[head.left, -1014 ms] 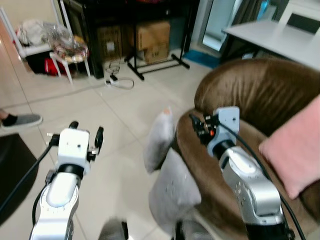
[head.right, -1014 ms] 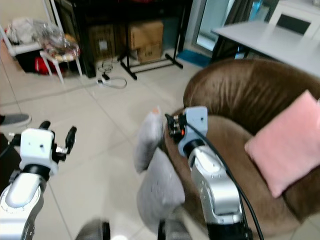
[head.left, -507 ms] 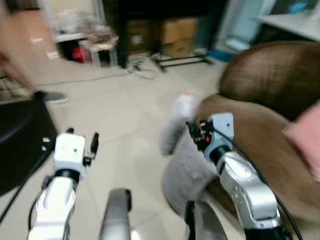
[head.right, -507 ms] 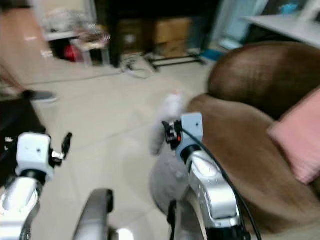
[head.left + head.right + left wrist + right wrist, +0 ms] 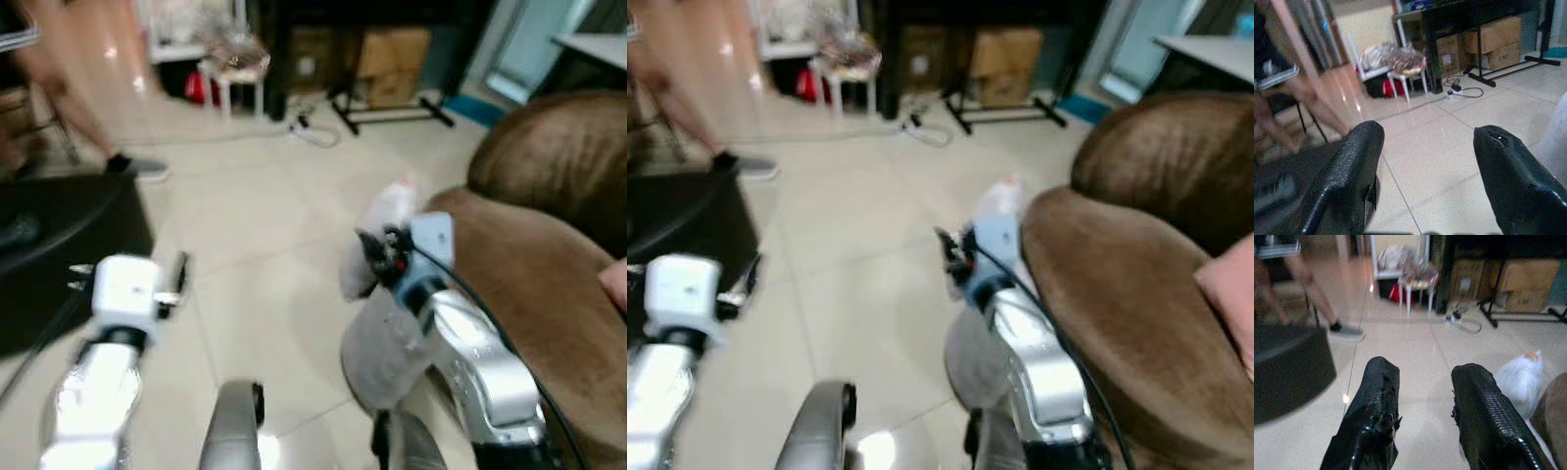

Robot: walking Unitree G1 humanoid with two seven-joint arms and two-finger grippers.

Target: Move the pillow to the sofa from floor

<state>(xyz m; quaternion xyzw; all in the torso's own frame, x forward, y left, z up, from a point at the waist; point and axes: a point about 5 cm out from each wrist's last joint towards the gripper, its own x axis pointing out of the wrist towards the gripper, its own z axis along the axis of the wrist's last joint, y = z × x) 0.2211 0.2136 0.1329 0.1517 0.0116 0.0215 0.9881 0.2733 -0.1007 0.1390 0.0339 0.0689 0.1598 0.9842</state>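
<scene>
Right gripper [image 5: 1420, 421] hangs raised over the floor, fingers parted, nothing between them; left gripper [image 5: 1425, 181] likewise spread wide and empty (neither has reached for anything yet, judging by this). Grey pillow [image 5: 377, 343] sits on the pale glossy tile floor [image 5: 265, 245], leaning against the near-left side of the brown sofa [image 5: 529, 284], just beside the right arm. Soft, crumpled, matte fabric; sofa looks plush and rounded. Another pale grey pillow [image 5: 1520, 379] lies farther along the sofa's edge. Views blurred.
</scene>
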